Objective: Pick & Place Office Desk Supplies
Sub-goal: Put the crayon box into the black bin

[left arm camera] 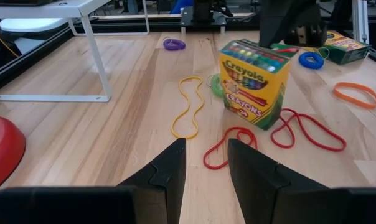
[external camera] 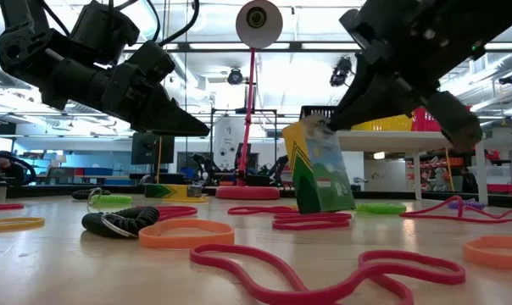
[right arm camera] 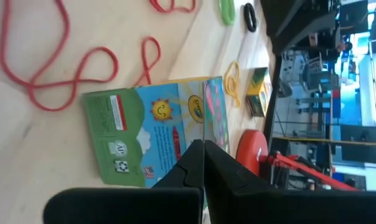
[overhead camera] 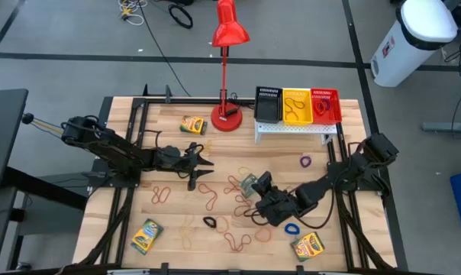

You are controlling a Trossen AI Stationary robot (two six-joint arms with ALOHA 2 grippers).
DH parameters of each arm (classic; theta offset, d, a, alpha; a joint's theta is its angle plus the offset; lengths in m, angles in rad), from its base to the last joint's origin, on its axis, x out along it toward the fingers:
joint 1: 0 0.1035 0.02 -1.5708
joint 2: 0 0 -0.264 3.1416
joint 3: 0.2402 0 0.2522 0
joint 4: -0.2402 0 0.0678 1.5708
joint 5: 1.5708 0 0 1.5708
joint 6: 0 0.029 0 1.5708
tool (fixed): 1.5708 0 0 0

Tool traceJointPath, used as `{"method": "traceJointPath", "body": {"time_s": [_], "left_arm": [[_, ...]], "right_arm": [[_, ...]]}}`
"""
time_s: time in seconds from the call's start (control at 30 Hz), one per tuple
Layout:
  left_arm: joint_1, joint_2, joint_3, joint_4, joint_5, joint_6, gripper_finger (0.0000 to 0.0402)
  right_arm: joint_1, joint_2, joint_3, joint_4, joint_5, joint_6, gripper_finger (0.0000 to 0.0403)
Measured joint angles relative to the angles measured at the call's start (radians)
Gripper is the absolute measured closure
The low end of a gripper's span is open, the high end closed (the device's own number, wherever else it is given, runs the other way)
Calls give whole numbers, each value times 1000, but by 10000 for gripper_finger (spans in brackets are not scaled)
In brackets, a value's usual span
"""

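The high view is evenly and brightly lit from overhead; the arms throw only soft, short shadows on the pale wooden table (overhead camera: 177,237), and the white bin (overhead camera: 414,38) at upper right is nearly washed out. In the low view, ceiling lights at the top of the frame backlight the scene, so both arms read as dark silhouettes; the pink rubber band (external camera: 324,275) at the bottom is soft and out of focus. The left wrist view is sharp at centre on the crayon box (left arm camera: 253,84), with straight table edges bowing near the frame's borders.
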Motion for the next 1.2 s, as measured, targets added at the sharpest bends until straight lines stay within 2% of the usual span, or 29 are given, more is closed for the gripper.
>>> {"method": "traceJointPath", "body": {"time_s": [0.27,0.77,0.97,1.2], "left_arm": [[0,0,0,0,0,0,276],[0,0,0,0,0,0,276],[0,0,0,0,0,0,276],[0,0,0,0,0,0,276]], "right_arm": [[7,0,0,14,0,82,386],[7,0,0,14,3,316,201],[7,-2,0,15,3,348,161],[7,-14,1,14,7,349,144]]}}
